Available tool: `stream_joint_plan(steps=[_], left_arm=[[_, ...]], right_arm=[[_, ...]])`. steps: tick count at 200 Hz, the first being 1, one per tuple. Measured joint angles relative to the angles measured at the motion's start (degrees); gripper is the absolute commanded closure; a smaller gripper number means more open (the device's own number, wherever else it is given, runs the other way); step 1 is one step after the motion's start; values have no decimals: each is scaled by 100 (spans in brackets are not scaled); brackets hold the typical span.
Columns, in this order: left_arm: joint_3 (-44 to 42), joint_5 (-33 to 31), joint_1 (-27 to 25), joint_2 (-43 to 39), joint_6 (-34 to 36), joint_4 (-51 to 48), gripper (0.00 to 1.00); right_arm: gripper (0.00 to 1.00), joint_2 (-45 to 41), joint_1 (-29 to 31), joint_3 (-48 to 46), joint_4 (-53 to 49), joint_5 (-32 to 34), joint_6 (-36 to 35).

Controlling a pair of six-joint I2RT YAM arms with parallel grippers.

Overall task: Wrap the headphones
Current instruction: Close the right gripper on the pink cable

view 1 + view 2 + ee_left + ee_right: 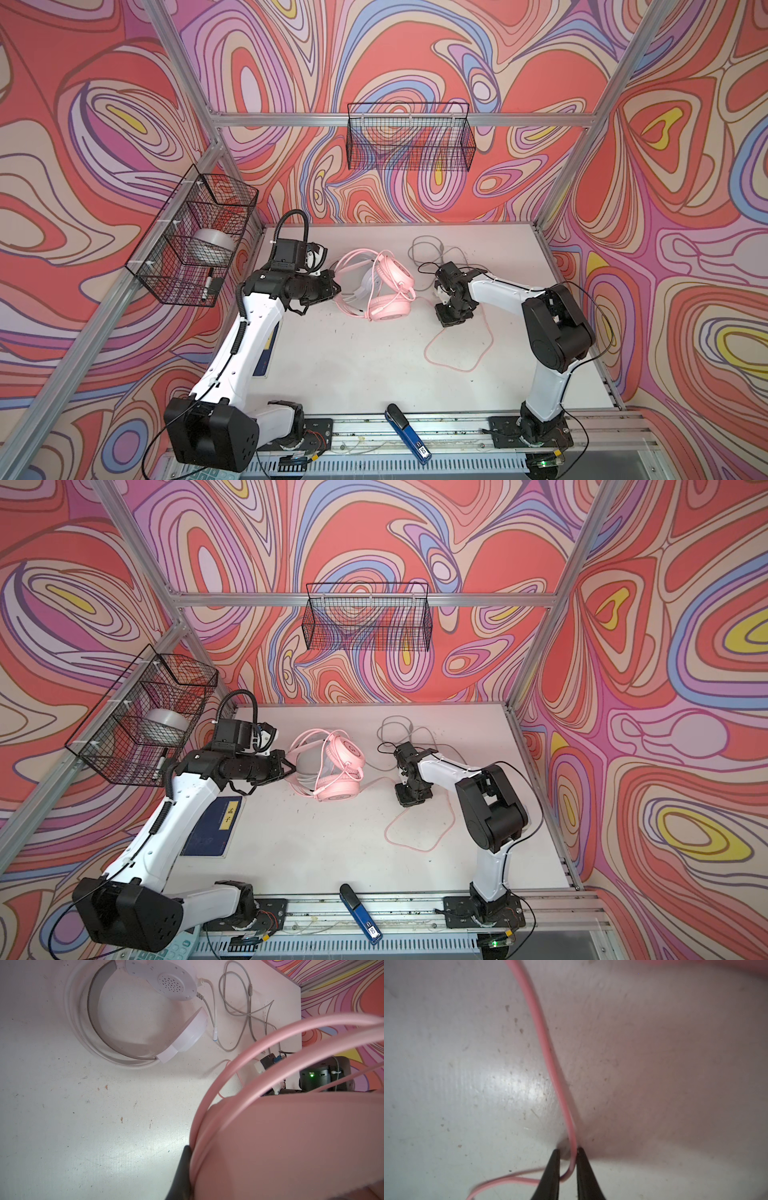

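The all-pink over-ear headset with round earcups [395,272] is found in the back half of the scuffed white desk [353,374], left of its middle. Its double headband is clamped by the left end effector [335,287], whose fingers are shut tight on the band; in the left wrist view 1 black finger [182,1169] is seen pressed against the pink tubes.

The white over-ear headset with a grey inner band [191,1034] is laid flat on the desk; in both top views it is largely covered by the pink headset, and whether the 2 are touching cannot be told. Its thin grey cable [250,991] is spread in loose loops toward the back edge.

The thin pink cable [547,1049] is led from the pink headset toward the right edge; a wide loop of it is laid on the desk between the middle and the right edge. The right end effector [568,1150] is pointed down at the desk; its 2 fingers are set close together with the pink cable running between them. A sliver of gap is seen beside the cable, so whether it is truly pinched cannot be told.

A blue and black oblong tool [407,434] is laid across the front edge; a black wire basket [411,141] is hung on the back wall.
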Motion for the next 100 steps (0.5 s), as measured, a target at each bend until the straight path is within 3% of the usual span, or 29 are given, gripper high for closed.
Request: stream_joint_plan(steps=[26, 64, 100], left_arm=[[0, 0, 2, 0, -39, 31, 100], [0, -2, 2, 2, -133, 90, 100], [-57, -44, 2, 31, -356, 254, 100]], right_arm=[[100, -17, 0, -17, 4, 37, -22], [100, -365, 2, -354, 184, 37, -216], [100, -1506, 2, -754, 442, -2, -780]])
